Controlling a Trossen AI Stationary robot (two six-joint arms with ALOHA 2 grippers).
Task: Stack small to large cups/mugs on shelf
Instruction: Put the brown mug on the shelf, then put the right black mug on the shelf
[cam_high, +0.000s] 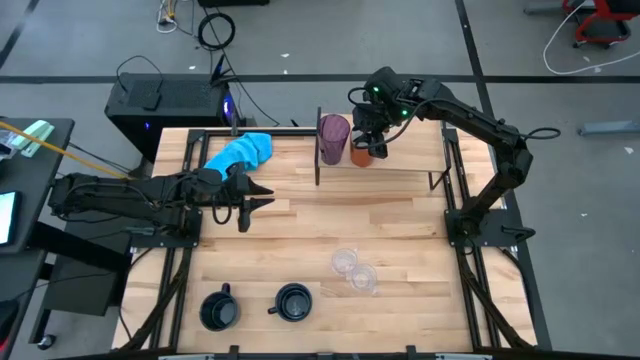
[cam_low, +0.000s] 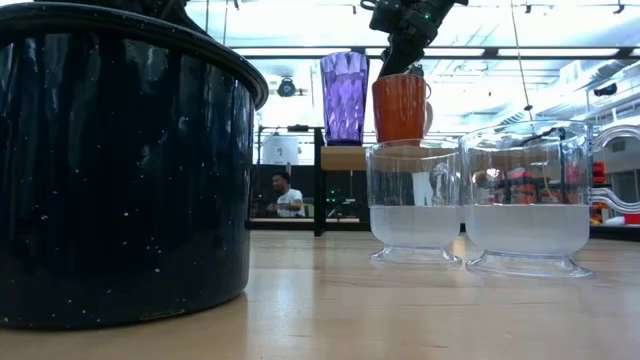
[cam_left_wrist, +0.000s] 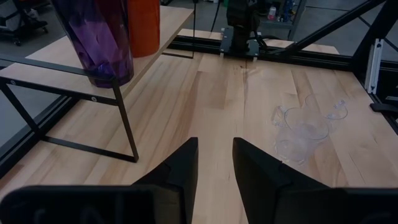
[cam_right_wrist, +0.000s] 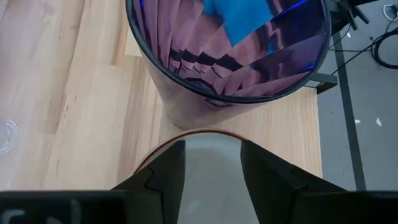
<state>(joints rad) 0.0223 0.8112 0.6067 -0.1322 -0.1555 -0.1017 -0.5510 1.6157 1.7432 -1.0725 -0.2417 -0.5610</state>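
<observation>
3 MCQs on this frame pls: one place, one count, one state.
1. Where is the orange mug?
A. on the shelf beside the purple tumbler
B. on the table by the black mugs
C. on the blue cloth

2. How many clear cups stand on the table?
A. one
B. two
C. four

3. What is the right hand doing?
A. resting on the table
B. gripping a black mug
C. over the orange mug, fingertips over its opening

Answers:
1 A, the low view shows both on the shelf board.
2 B, a pair sits near the front.
3 C, the right wrist view shows both fingertips over the opening.
</observation>
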